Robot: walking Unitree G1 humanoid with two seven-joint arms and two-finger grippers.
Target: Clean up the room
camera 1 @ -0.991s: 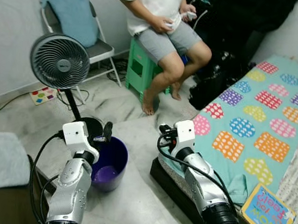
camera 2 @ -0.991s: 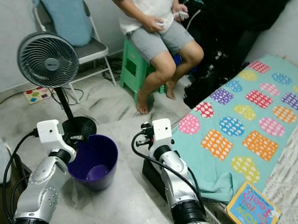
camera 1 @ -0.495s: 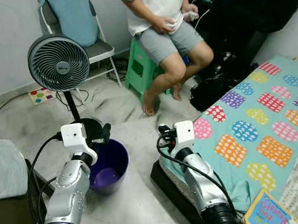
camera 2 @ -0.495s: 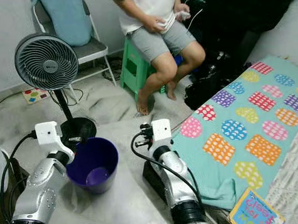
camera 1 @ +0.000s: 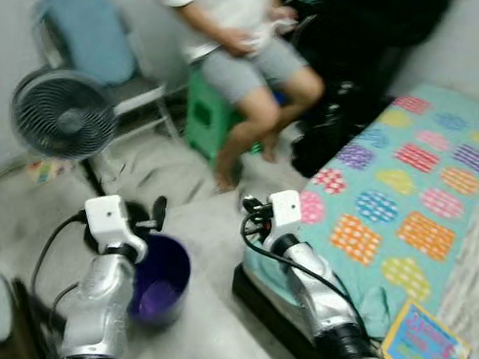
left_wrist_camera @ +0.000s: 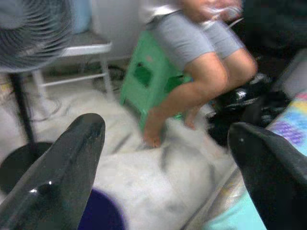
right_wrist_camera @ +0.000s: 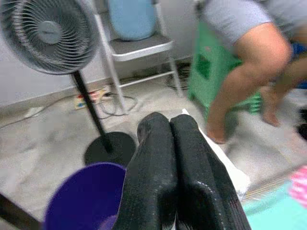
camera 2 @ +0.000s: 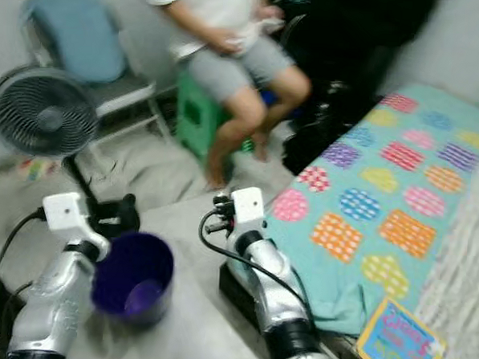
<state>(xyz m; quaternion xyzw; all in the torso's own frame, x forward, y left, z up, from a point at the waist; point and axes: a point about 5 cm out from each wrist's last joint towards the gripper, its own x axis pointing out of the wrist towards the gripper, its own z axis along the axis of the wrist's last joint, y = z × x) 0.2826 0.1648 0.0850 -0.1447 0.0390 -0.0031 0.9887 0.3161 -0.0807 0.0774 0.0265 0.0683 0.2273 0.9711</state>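
A purple bucket [camera 1: 160,278] stands on the grey floor between my two arms. My left gripper [camera 1: 157,212] hovers over the bucket's far left rim; in the left wrist view its fingers [left_wrist_camera: 72,158] stand wide apart, open, with nothing between them. My right gripper [camera 1: 251,209] is held to the right of the bucket, at the corner of the low bed. In the right wrist view it [right_wrist_camera: 169,120] is shut on a thin white thing, with the bucket [right_wrist_camera: 86,201] below it. The eye views are blurred.
A standing fan [camera 1: 62,122] is just behind the bucket. A person [camera 1: 246,51] sits on a green stool [camera 1: 204,117] beside a folding chair [camera 1: 135,94] with a blue cushion. A teal spotted blanket [camera 1: 398,212] covers the bed at right, with a book [camera 1: 423,350] near its front corner.
The whole picture has shifted left and gone blurred, so the camera has moved. Both arms have moved too, still by the bucket.
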